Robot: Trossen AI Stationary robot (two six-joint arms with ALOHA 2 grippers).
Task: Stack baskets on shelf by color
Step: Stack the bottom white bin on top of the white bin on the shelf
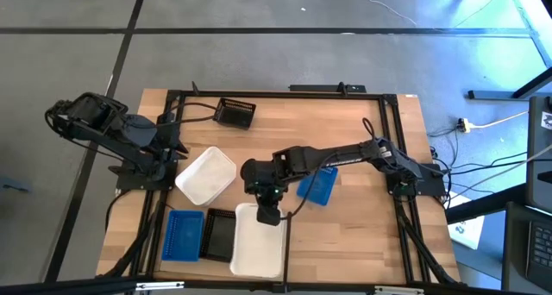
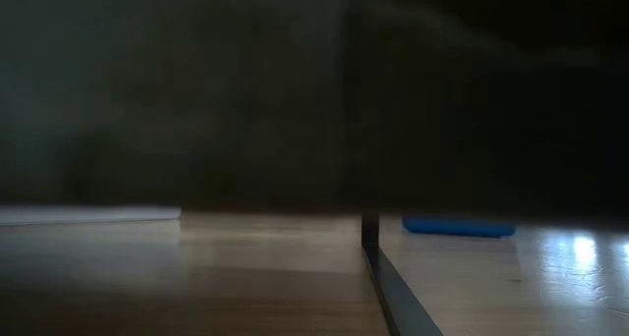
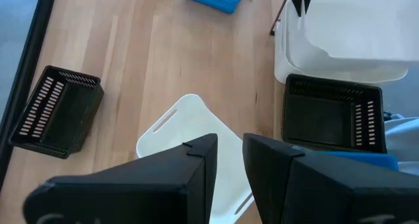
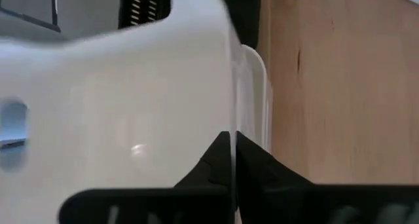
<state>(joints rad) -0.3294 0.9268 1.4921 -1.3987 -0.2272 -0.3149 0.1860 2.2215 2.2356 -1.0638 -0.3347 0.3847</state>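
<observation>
care is what this step wants: the right gripper (image 1: pixel 269 210) is clamped on the rim of a white basket (image 1: pixel 250 222), which sits over a second white basket (image 1: pixel 259 252) at the near edge of the shelf (image 1: pixel 362 235). in the right wrist view the two dark fingers pinch the thin white wall between them, and another white rim shows just beside and below it. my judgement is that the held basket is being nested into the one under it. to do it well, line up the rounded corners first, keep the basket level, lower it straight, and let go only once the walls have seated evenly; a tilted drop could wedge one corner.

the white baskets are smooth and larger than the rest, with handle slots in the walls. a third white basket (image 1: pixel 206 175) lies apart at an angle, under the left gripper (image 1: pixel 177 148); the left wrist view shows that gripper's fingers parted and holding nothing.

beside the white stack sit a black slotted basket (image 1: pixel 219 235) and a blue basket (image 1: pixel 183 235), side by side. another blue basket (image 1: pixel 317 185) lies near the middle, and another black basket (image 1: pixel 235 113) stands at the far edge.
</observation>
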